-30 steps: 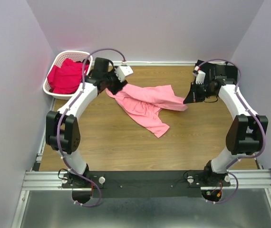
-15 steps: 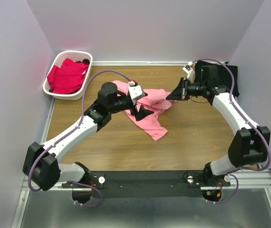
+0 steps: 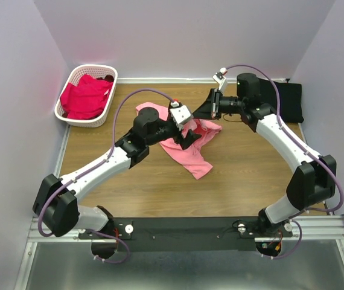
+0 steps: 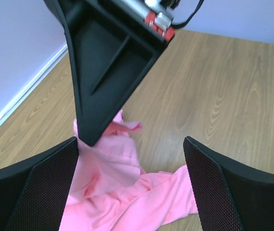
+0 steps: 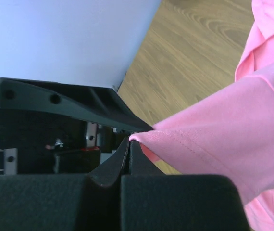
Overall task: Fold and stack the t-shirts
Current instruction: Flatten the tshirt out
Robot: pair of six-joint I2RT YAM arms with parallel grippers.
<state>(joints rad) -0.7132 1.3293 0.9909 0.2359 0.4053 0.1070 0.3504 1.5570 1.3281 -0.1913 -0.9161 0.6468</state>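
Observation:
A salmon-pink t-shirt (image 3: pixel 191 151) lies crumpled on the wooden table's middle. My right gripper (image 3: pixel 210 111) is shut on a hem of it and holds that edge up off the table; the right wrist view shows the pinched fold (image 5: pixel 142 137) at my closed right gripper (image 5: pixel 130 142). My left gripper (image 3: pixel 187 134) hovers over the shirt, open, with pink cloth (image 4: pixel 127 192) below its wide-apart pads (image 4: pixel 41 192) and the held-up cloth between them. Magenta-red t-shirts (image 3: pixel 86 96) fill the basket. A black t-shirt (image 3: pixel 289 99) lies at the back right.
The white slotted basket (image 3: pixel 69 81) stands in the back left corner against the wall. Lilac walls close in the table on three sides. Bare wood (image 3: pixel 160 187) stretches between the shirt and the arm bases.
My left arm rose and moved right over the pink shirt, and its gripper opened wide. My right gripper moved left and back, dragging the shirt's edge with it.

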